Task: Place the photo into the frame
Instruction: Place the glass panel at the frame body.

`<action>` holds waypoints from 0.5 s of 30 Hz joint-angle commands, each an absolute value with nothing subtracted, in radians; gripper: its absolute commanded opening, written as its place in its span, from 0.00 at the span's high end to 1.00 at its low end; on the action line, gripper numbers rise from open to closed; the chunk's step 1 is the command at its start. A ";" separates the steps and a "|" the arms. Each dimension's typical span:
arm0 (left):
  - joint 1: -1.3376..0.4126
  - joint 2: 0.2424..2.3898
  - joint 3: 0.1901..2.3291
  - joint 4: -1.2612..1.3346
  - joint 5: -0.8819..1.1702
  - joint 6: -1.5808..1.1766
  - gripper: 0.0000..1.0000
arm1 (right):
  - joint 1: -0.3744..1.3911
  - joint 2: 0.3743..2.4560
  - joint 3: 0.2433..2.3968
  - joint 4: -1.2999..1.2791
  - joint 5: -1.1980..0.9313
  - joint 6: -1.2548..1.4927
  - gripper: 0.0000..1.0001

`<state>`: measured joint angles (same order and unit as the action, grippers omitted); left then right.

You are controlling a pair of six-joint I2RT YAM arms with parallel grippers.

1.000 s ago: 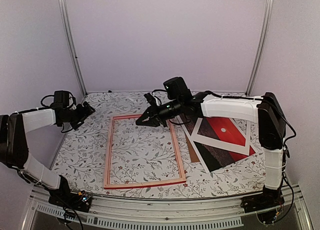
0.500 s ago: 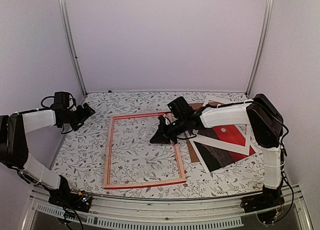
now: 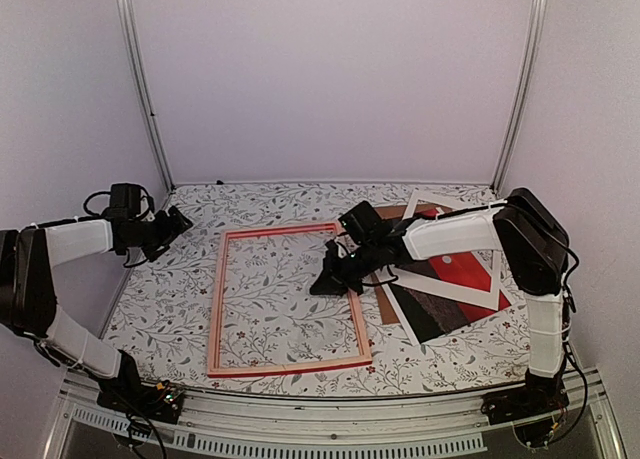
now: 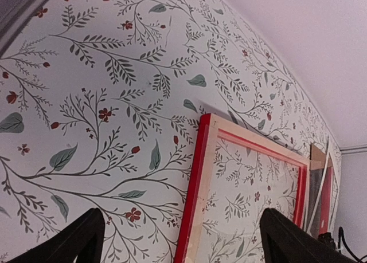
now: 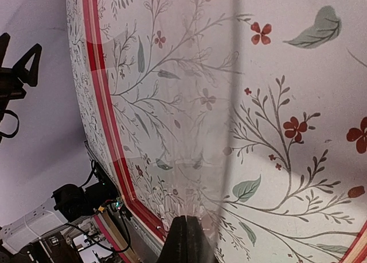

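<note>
The frame (image 3: 217,299) lies flat on the flowered table with its pale wood back up and its red edges showing (image 4: 194,188) (image 5: 92,74). My right gripper holds a clear sheet (image 5: 172,102) over it, its edge a faint line. My right gripper (image 3: 318,284) (image 5: 186,240) is shut and low, just inside the frame's right rail; the sheet's edge is between its fingers. The photo (image 3: 458,267), red and dark brown, lies to the right of the frame, partly under a white mat. My left gripper (image 3: 178,219) (image 4: 183,240) hangs open and empty beyond the frame's far left corner.
The white mat border (image 3: 440,284) lies slanted over the photo, and a brown backing board (image 3: 384,304) pokes out beside the frame's right rail. Metal posts (image 3: 140,79) stand at the back corners. The table's metal front edge (image 3: 300,434) runs below the frame.
My right gripper, still shut, has come down from above the frame's far rail and moved nearer and to the right, to just inside the right rail. The left arm has stayed put.
</note>
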<state>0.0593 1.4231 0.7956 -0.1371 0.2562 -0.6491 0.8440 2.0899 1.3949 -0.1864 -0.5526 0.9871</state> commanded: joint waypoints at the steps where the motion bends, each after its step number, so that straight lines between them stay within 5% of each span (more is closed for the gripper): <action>1: 0.033 1.419 0.798 -0.121 0.247 -0.628 0.04 | 0.842 2.032 1.391 -0.213 -0.511 0.975 1.00; 15: 0.014 1.437 0.807 -0.124 0.247 -0.623 0.04 | 0.842 2.026 1.410 -0.256 -0.482 0.950 1.00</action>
